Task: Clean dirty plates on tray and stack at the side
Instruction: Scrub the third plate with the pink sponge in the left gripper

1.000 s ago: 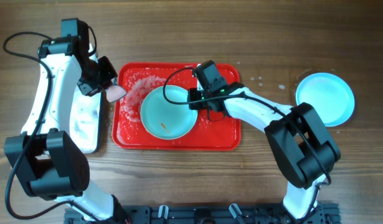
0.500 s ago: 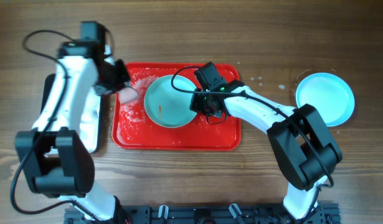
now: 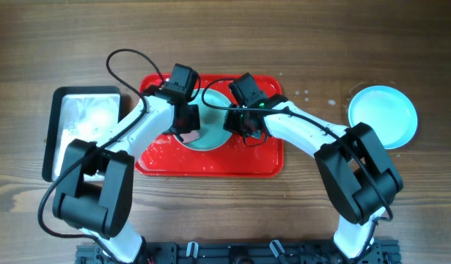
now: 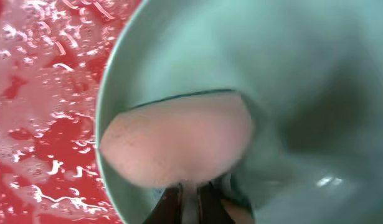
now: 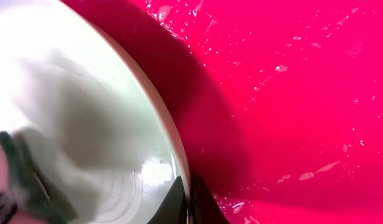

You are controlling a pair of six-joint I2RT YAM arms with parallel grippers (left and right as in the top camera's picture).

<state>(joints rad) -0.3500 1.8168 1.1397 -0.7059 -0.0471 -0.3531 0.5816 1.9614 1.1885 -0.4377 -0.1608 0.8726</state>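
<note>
A pale turquoise plate [image 3: 213, 117] is held in the wet red tray [image 3: 265, 163]. My right gripper [image 3: 236, 121] is shut on the plate's right rim; the wrist view shows its fingers [image 5: 190, 199] pinching the rim [image 5: 169, 130]. My left gripper [image 3: 188, 134] is shut on a pink sponge [image 3: 190, 136] and presses it inside the plate. In the left wrist view the sponge [image 4: 175, 143] lies against the plate's inner face [image 4: 303, 81], with the fingers [image 4: 191, 208] below it. Another clean plate [image 3: 383, 116] lies on the table at the far right.
A black-rimmed silver pan [image 3: 82, 128] with foamy water stands left of the tray. The tray floor [image 4: 35, 81] is covered with water drops and suds. Small water drops [image 3: 307, 94] lie on the wood between tray and right plate.
My left arm swung right from the silver pan, over the tray, and brought the sponge onto the plate. The right gripper has closed on the plate's rim.
</note>
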